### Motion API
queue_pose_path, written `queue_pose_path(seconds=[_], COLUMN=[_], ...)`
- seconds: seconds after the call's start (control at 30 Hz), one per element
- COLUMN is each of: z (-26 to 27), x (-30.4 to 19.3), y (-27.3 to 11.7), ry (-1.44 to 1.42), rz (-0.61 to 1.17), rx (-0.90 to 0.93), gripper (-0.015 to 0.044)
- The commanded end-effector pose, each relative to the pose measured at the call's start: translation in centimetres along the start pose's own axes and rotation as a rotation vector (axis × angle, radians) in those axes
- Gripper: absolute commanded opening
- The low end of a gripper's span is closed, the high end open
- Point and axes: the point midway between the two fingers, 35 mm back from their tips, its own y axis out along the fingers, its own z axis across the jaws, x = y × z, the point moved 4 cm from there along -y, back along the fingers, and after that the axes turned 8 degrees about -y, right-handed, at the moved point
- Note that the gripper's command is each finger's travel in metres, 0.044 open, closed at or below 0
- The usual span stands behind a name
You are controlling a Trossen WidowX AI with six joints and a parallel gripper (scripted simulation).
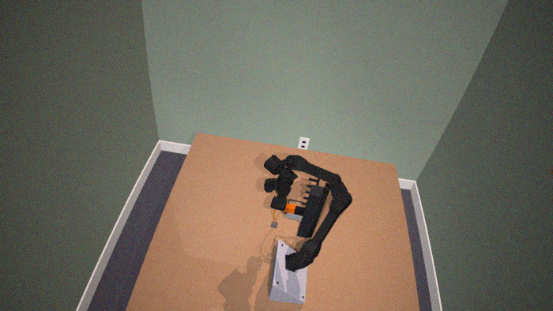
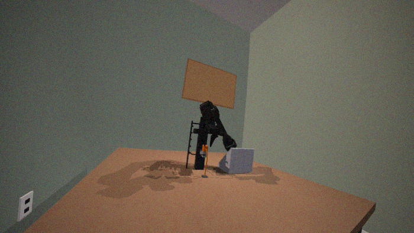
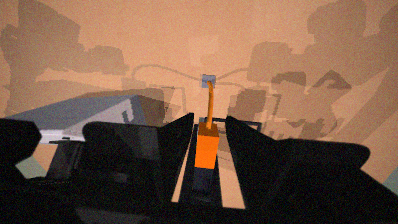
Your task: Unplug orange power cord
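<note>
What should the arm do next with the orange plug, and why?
Probably draw the gripper straight back off the orange plug. In the wrist view its fingers stand apart with a gap on each side of the plug, so nothing is held, yet they flank it beside the power strip.

We see muted green walls (image 1: pixel 316 71) meeting in corners around a tan wooden table (image 1: pixel 221 237). A white wall outlet (image 1: pixel 303 143) sits just past the table's far edge, while white baseboard (image 1: pixel 118 229) lines a dark purple floor (image 1: pixel 130 252) on the left. In the exterior view, a tan board (image 2: pixel 209 83) hangs on the far wall.
</note>
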Motion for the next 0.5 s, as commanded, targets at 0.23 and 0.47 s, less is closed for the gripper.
queue_pose_path(seconds=[0.23,0.47], z=[0.0,0.2], x=[-0.7,-1.8], y=[-0.4,-0.4], ry=[-0.006,-0.006], rz=[-0.001,0.0], rx=[-0.011,-0.011], gripper=[0.016,0.016])
